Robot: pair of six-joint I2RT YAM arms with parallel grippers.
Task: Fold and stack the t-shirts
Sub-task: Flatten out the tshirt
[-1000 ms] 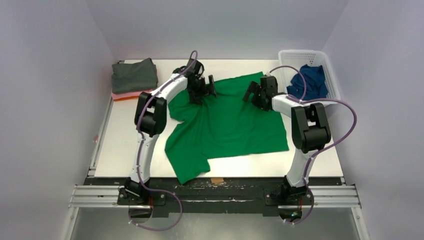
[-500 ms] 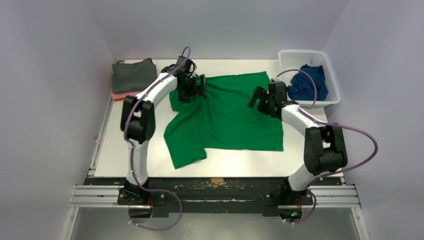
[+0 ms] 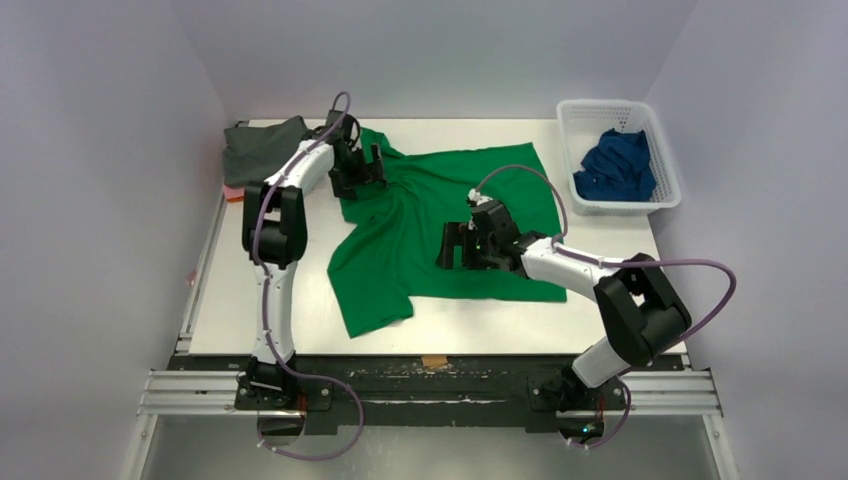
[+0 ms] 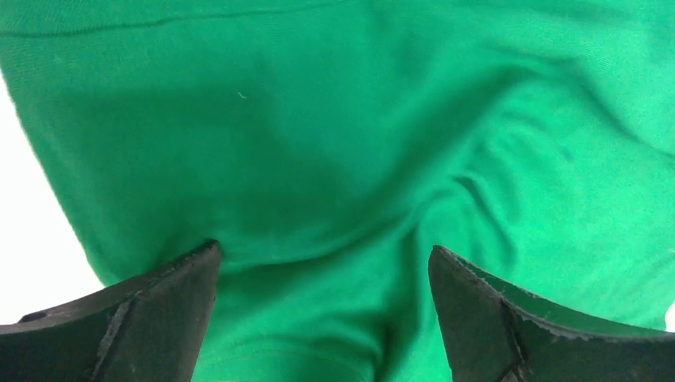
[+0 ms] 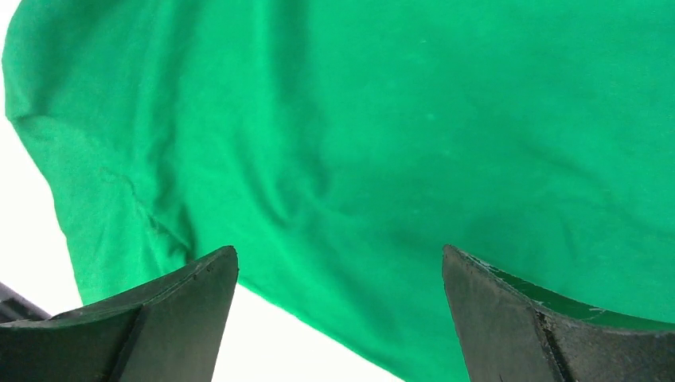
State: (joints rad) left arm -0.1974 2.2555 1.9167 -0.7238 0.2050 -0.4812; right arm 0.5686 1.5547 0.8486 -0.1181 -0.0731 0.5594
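- Top external: the green t-shirt [image 3: 420, 230] lay spread over the middle of the counter [image 3: 250, 310], reaching up to the far edge, with one sleeve poking toward the near-left corner. It looked pretty rumpled on its left half and flatter on the right.
- The left gripper [image 3: 372, 170] sat over the shirt's far-left part, right next to the folded dark grey tee [image 3: 262, 148] in the far-left corner, which had a pink layer [image 3: 234, 190] peeking out underneath. The right gripper [image 3: 455, 245] hung over the shirt nearer its near hem. A blue tee [image 3: 612, 165] was bunched in the basket [image 3: 610, 105] at the far-right corner.
- Left wrist: fingers spread wide with nothing pinched, just soft wrinkled green cloth [image 4: 334, 119] below and between them.
- Right wrist: same deal, fingers apart and empty, looking down at the shirt's edge [image 5: 398, 159] with bare counter beside it.
- My worry: with those creases, a pinch on the left could catch a bunched ridge or an extra layer, and the fold would come out crooked. The left arm was also close enough to the grey stack that a sloppy sweep could knock it.
- Cotton this limp would drag and bunch if only one side got lifted.
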